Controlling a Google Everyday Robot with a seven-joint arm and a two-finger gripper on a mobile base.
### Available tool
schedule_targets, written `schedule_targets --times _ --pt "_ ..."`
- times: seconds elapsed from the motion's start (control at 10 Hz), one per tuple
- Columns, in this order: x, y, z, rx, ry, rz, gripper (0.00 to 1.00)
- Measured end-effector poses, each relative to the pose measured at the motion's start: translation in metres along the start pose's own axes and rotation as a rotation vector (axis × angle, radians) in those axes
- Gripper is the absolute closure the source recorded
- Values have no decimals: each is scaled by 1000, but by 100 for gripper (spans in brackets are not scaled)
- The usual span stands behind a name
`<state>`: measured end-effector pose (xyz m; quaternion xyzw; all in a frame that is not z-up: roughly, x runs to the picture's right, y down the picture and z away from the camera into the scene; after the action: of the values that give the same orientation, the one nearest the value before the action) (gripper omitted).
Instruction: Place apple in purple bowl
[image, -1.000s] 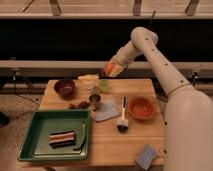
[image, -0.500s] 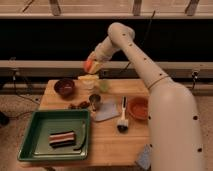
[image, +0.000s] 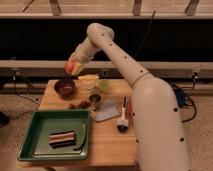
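The apple is a small orange-red fruit held in my gripper, in the air above the back left of the wooden table. The gripper is shut on it. The purple bowl stands on the table at the back left, below the apple and slightly to its left. The bowl's dark inside shows nothing in it. My arm reaches in from the right, over the table.
A green tray with a striped bar lies at the front left. A pale yellow item, a green fruit-like item, a metal cup and a brush beside a pale blue-grey cloth sit mid-table.
My gripper has carried the apple leftward across the table, from over the middle to just above the purple bowl. The arm now hides the orange bowl.
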<state>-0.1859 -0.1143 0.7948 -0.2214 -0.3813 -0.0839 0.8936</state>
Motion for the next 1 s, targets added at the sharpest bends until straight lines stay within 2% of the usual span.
schedule_targets --times 0.2,0.4,0.7,0.9,1.0 --pt "-9 0 23 -29 -10 -26 100" --pt "-14 0 59 -60 -27 -37 100" --pt "-8 -1 94 -91 -44 -26 100" --pt "-12 -5 110 -90 -32 -28 97" --pt "-8 -8 118 -70 -3 -22 86"
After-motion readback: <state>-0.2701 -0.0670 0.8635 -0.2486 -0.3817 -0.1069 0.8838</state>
